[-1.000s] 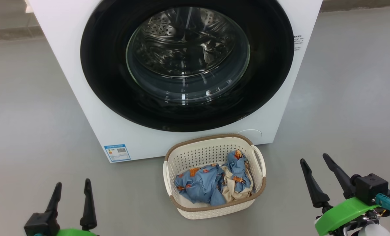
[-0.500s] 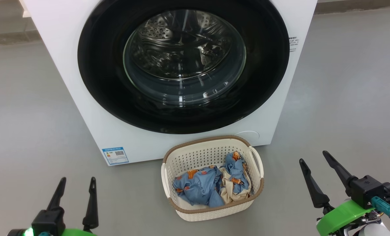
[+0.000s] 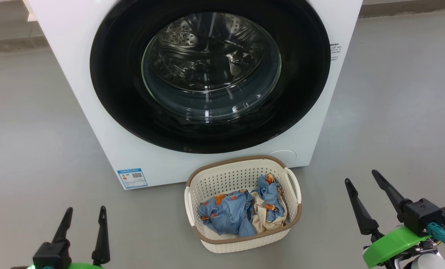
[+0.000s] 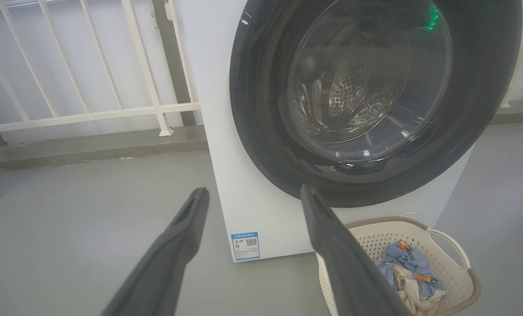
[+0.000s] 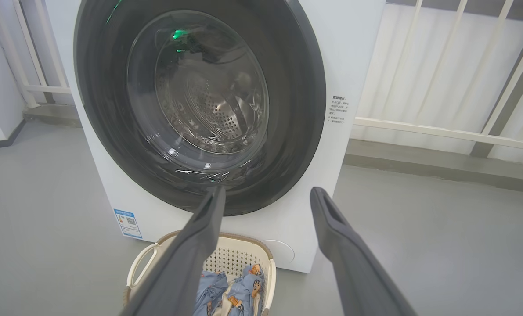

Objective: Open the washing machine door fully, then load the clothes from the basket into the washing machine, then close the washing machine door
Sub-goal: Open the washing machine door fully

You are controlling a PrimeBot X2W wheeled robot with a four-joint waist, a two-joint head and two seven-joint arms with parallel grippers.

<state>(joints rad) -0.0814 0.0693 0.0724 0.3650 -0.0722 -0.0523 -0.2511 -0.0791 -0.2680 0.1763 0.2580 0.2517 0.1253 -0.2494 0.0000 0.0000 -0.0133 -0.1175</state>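
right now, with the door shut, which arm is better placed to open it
Right, narrowly. Both grippers are open and empty, but in the head view the right gripper stands nearer the washing machine door than the left gripper. Which edge it pulls from I cannot tell.

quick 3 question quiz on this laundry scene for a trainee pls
1. True or false: the washing machine door is shut.
2. Where are the clothes? A) in the drum B) in the basket C) on the floor
3. Fill in: the left gripper and the right gripper both have their jaws ____.
Key: 1 true; 2 B; 3 open.
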